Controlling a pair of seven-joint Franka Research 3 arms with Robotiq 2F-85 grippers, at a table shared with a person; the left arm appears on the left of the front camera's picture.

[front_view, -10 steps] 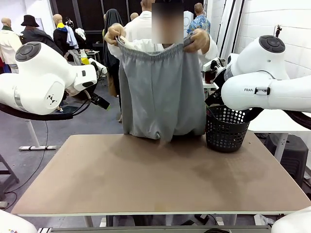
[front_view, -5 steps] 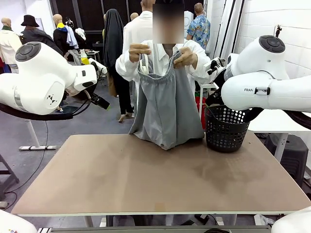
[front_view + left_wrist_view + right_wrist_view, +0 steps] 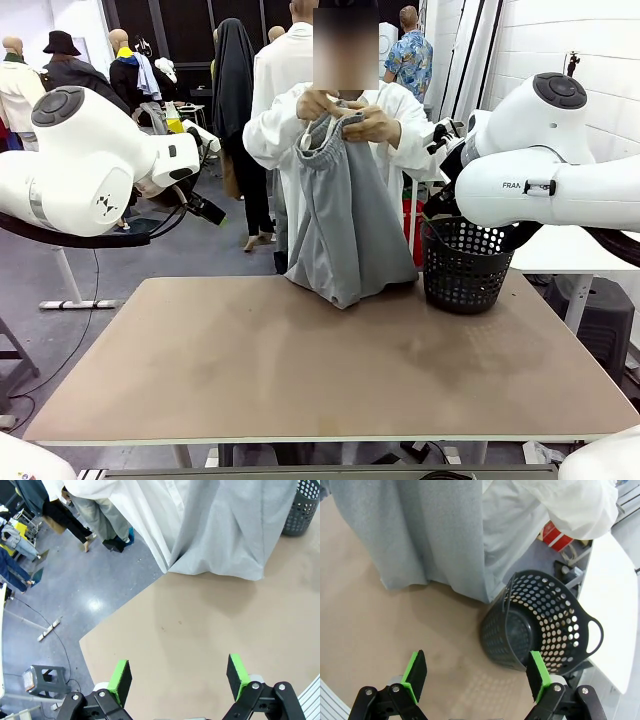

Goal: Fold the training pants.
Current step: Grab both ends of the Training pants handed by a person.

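Left fingers (image 3: 120, 679) spread wide, nothing between the green pads. They hang over bare worktop (image 3: 200, 630), close to its corner, with grey floor beyond the edge.

Right fingers (image 3: 415, 674) likewise released and empty, above the worktop (image 3: 370, 630). Basket (image 3: 540, 625) sits ahead of them, towards the right pad.

Front view: both white arms raised at the sides, left arm (image 3: 90, 160) and right arm (image 3: 550, 170), well back from the cloth.

Pants (image 3: 345, 220): light grey, held up by the person standing at the far side of the worktop (image 3: 300, 370). Waistband bunched together at chest height between the person's right hand (image 3: 318, 103) and left hand (image 3: 372, 125), the two hands touching or nearly so. Cloth hangs straight down in a narrow doubled drape. Its lower end rests on the far part of the worktop, slightly rumpled there.

Left wrist view: pants (image 3: 240, 530) hang with the bottom edge on the brown surface, white shirt tail just beside them.

Right wrist view: pants (image 3: 420, 530) drape down to the surface, close beside the basket; touching or not, cannot tell.

Basket (image 3: 465, 265): black mesh, upright, at the far right of the worktop, just right of the pants.
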